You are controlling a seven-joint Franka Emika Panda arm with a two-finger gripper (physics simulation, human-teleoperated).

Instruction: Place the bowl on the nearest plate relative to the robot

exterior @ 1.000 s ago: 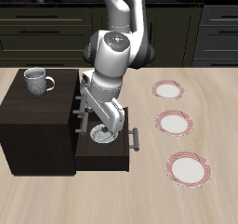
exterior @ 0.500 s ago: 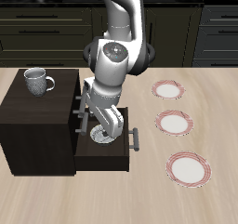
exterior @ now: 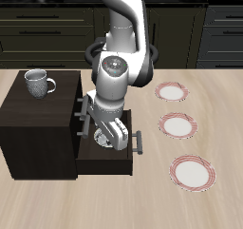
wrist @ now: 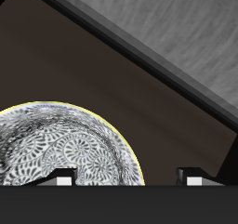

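The nearest of three plates (exterior: 193, 172) sits by the front edge, with the middle plate (exterior: 177, 125) behind it. Beside them, the gripper (exterior: 106, 138) reaches down into the open drawer (exterior: 107, 158) of the dark cabinet (exterior: 38, 128). Its fingers (wrist: 63, 178) stand apart, astride the rim of the bowl (wrist: 65, 157) lying in the drawer. Farther back is the plate (exterior: 172, 91) closest to the robot, and a mug (exterior: 38, 82) on the cabinet top.
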